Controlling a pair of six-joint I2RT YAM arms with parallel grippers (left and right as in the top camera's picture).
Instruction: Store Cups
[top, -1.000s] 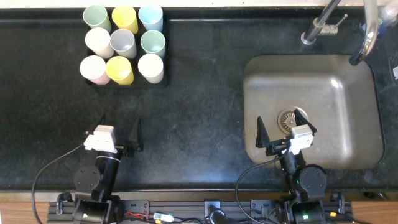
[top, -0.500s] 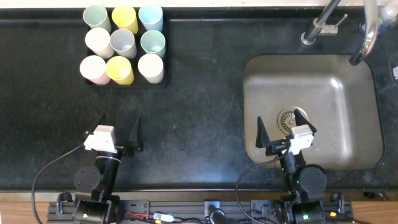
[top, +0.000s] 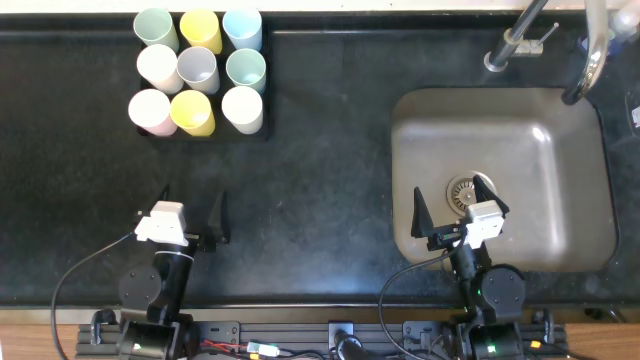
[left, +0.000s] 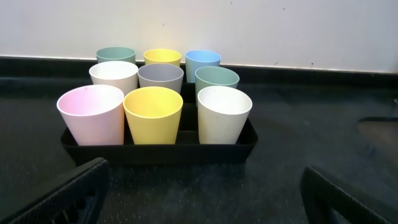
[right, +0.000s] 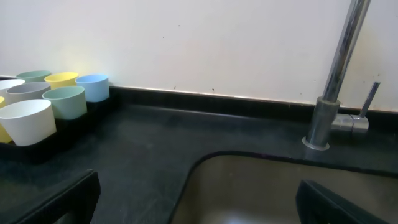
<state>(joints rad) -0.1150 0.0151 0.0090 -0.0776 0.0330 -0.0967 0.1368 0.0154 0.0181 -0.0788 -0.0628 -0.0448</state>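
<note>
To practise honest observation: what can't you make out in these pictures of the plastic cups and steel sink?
Left wrist view: lower walls of the back row of plastic cups, hidden by the front row of cups.
Right wrist view: spout of the tall steel tap, cut off by the picture's edge.
Right wrist view: drain of the steel sink, cut off by the picture's edge.

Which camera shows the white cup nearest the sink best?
The left wrist view: the white cup stands close, whole, side-on. The top view gives its rim and inside; the right wrist view, its side, farther off.
</note>
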